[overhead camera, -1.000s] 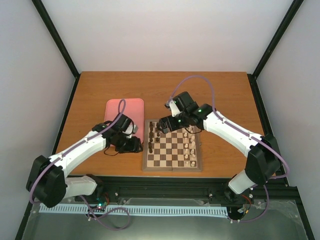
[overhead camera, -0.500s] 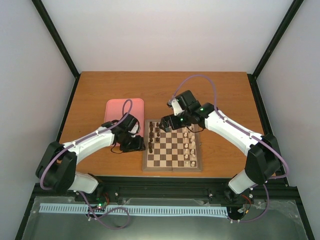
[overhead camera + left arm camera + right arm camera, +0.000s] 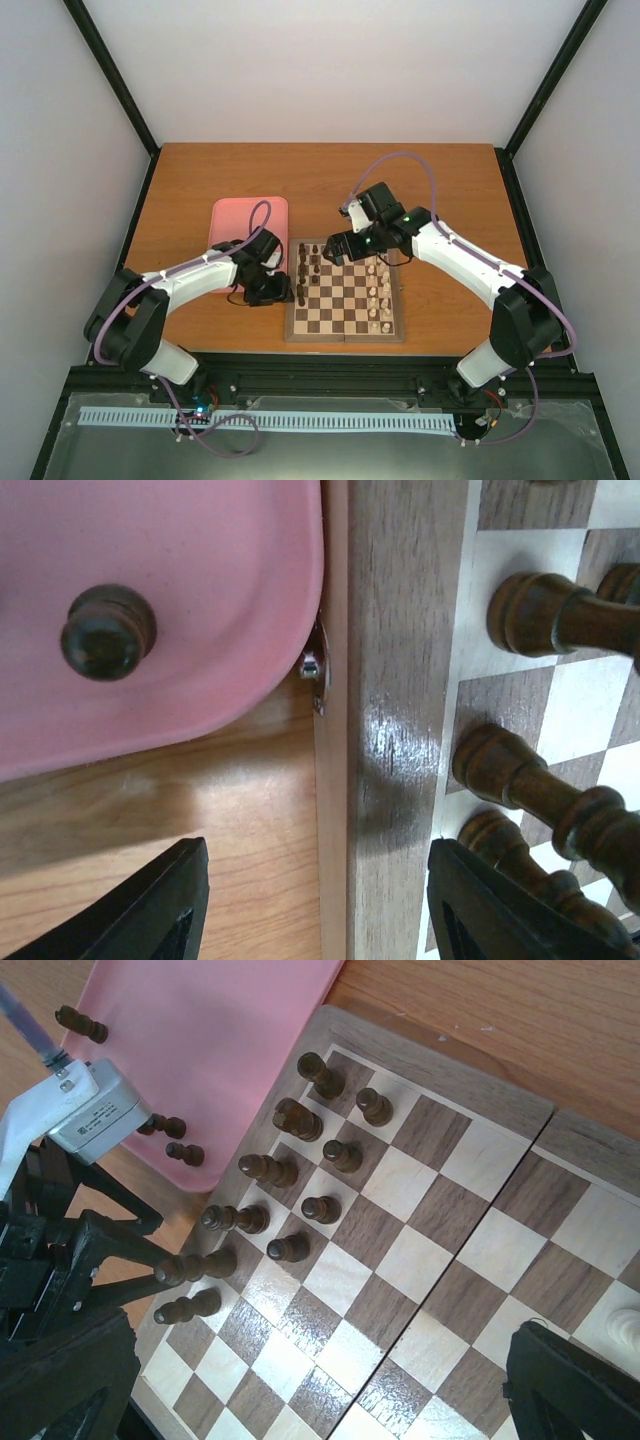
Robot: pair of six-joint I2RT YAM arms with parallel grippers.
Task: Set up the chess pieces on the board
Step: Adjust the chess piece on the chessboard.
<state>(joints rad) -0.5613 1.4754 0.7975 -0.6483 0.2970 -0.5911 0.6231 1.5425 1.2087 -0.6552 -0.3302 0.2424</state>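
Note:
The board lies at the table's near middle. Several dark chess pieces stand in its two left columns; they also show in the right wrist view and the left wrist view. More dark pieces lie on the pink tray: one in the left wrist view, three in the right wrist view. My left gripper is open and empty, its fingers straddling the board's left border. My right gripper is open and empty, above the board's far left part.
The pink tray lies just left of the board, touching its far-left corner. Cream-white pieces stand in the board's right columns. My left gripper body shows low beside the board in the right wrist view.
My left gripper has moved right, up to the board's left edge, and its arm has swung in. My right gripper has drawn slightly back and right over the board.

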